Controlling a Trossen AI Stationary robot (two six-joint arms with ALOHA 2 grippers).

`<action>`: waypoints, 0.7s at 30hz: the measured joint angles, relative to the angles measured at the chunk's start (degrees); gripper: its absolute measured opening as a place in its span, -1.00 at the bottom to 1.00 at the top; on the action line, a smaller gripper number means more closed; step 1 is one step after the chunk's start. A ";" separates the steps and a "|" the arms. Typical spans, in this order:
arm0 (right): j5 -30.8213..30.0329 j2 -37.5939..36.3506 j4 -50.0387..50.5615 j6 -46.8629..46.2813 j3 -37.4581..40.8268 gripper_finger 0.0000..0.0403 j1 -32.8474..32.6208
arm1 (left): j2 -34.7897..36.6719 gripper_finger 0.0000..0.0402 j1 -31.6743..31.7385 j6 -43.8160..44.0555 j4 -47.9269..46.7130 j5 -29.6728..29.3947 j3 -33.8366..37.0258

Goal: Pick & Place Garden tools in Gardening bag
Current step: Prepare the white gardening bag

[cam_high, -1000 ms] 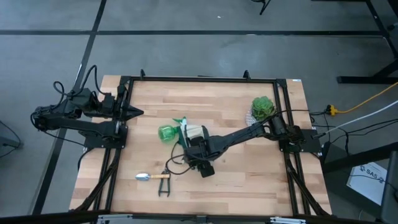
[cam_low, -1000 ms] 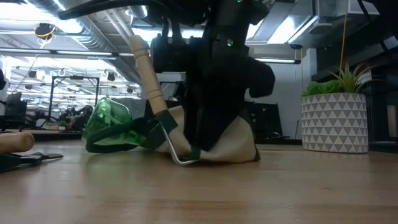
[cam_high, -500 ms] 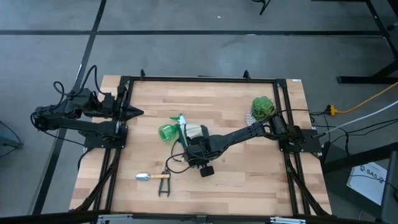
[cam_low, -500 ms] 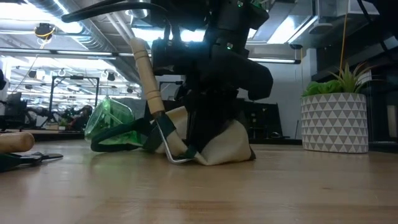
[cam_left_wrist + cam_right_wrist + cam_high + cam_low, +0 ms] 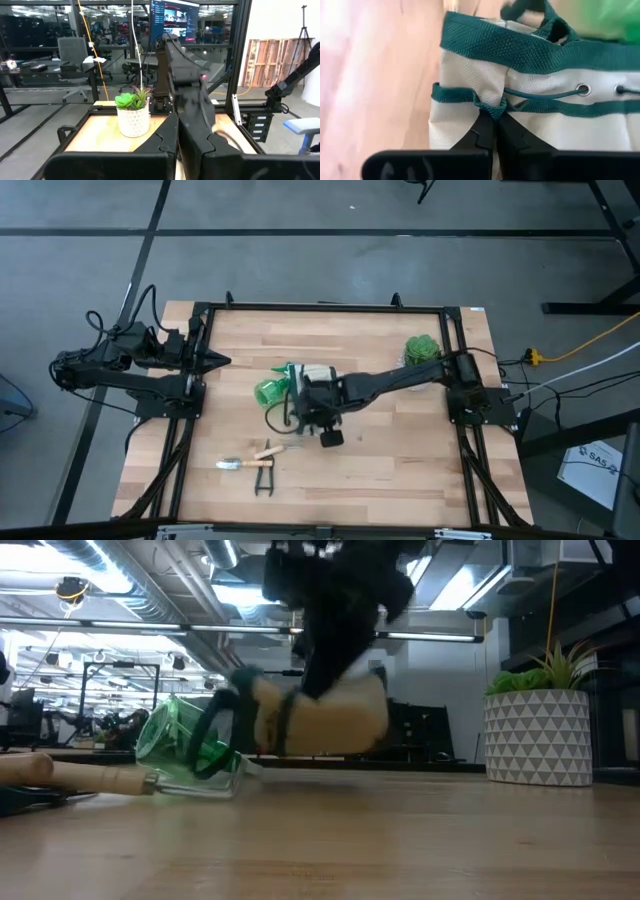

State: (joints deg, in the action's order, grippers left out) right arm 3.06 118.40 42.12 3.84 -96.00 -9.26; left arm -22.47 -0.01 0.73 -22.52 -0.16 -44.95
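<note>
Centre of the high view: hoisting the gardening bag off the table now, after half a second ago leaving it slumped on the boards. Reaching in from the right edge of that view with the right arm. Pinching a dark green band on the bag's beige side with the right gripper, fingers narrowed to a sliver on the webbing after standing wide a second earlier. Hanging the bag clear of the wood in the low view, upper middle, blurred and tipping sideways. Parking the left gripper at the table's left edge, fingers pressed together on nothing.

Left of the bag, leaving the spray bottle lying on its side, touching or just beside the bag's mouth; whether partly inside, impossible to tell. Losing the hand rake: no longer leaning upright against the bag, now lying flat in the lower left of the table, just beside the trowel and the pruning shears.

Probably righting or repositioning the bag before loading. Still waiting on the table: rake, trowel and shears, so most of the packing remaining.
</note>
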 joint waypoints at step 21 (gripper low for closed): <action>0.19 -24.79 -62.51 -5.89 44.69 -0.98 -0.78 | -0.01 -0.97 0.00 -0.01 -0.01 0.00 0.00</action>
State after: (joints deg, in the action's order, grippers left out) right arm 3.25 93.61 -20.39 -2.05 -51.31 -10.03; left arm -22.48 -0.01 0.72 -22.53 -0.16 -44.95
